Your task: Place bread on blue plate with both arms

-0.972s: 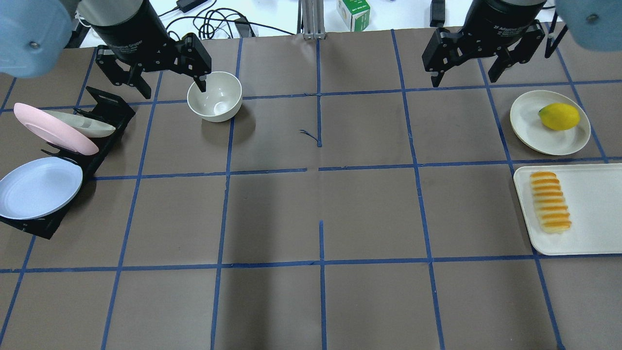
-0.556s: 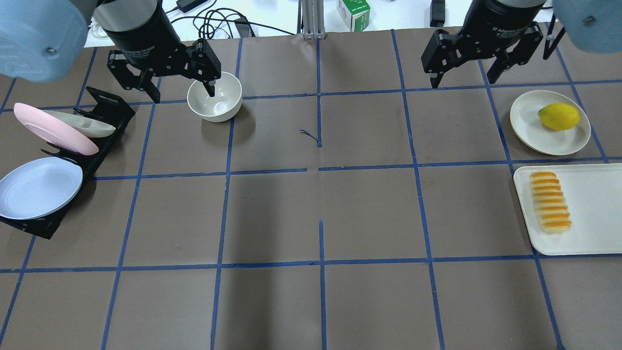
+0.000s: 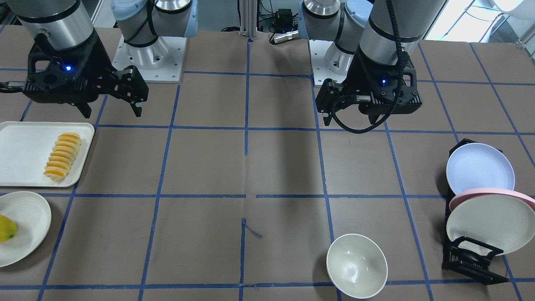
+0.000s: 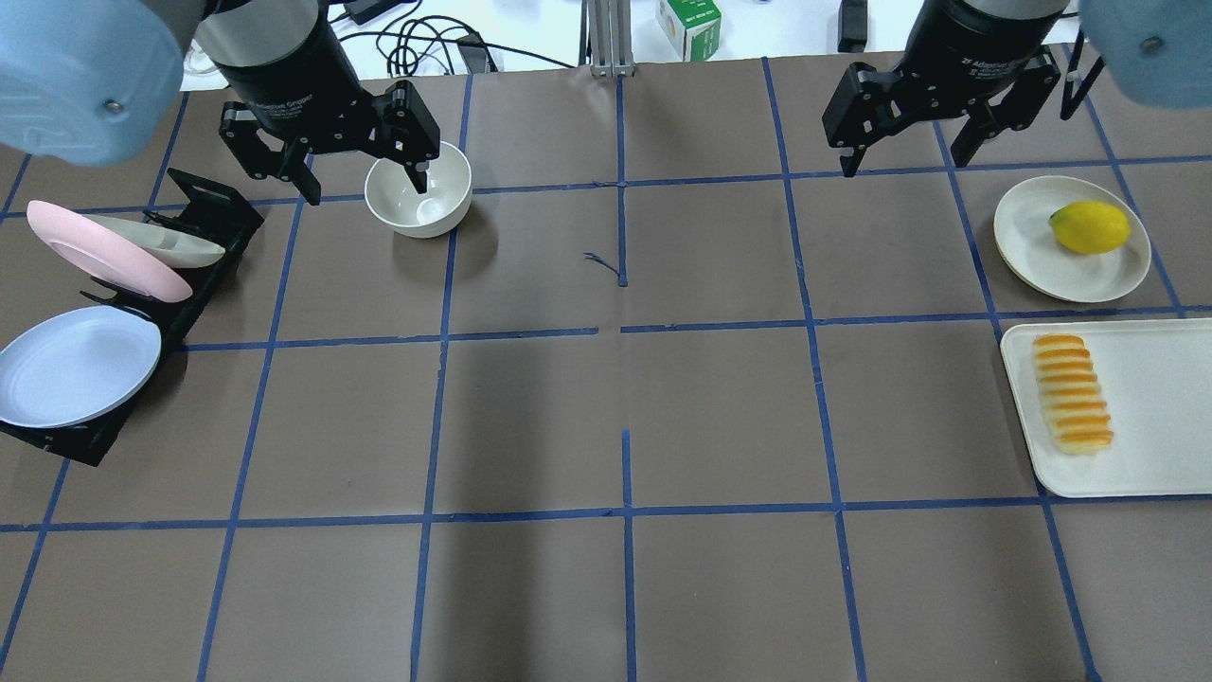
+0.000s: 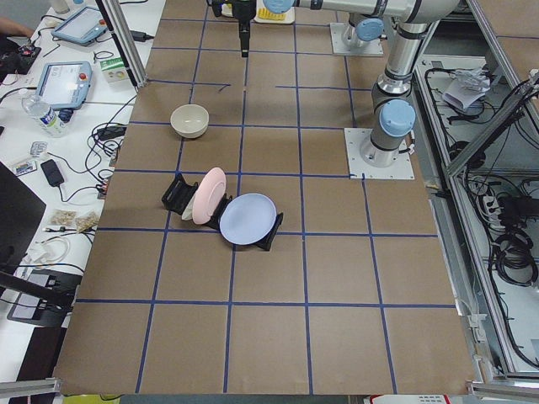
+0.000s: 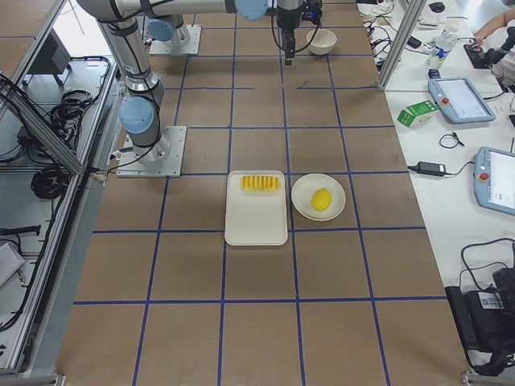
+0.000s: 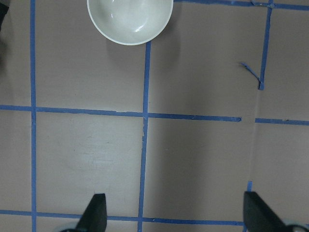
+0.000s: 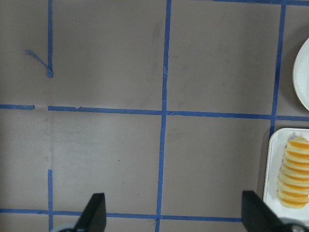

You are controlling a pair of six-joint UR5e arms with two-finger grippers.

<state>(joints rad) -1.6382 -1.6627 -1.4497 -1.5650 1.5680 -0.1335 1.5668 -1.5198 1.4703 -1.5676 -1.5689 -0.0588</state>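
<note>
Our left claw [image 7: 176, 212] and right claw [image 8: 174, 212] both gape apart, empty. The bread [image 4: 1070, 393] on the tray [image 4: 1155, 417] looks light and soft; we'd squeeze its ends gently.

We hold both arms raised over the worktop [image 4: 720, 407], wrists turned so that each hand points straight down. Our left arm [image 4: 270, 43] reaches in on our left side. The black left hand [image 4: 365, 192] has its two fingers [image 7: 95, 212] spread wide, with nothing between them. Our right arm [image 4: 985, 24] stands in much the same pose on our right side. The right hand [image 4: 904, 163] also has its fingers [image 8: 94, 212] set far apart and grips nothing. The two hands are well apart from each other, at about the same reach. Both wrist views show the fingertips clear of the worktop below.
</note>
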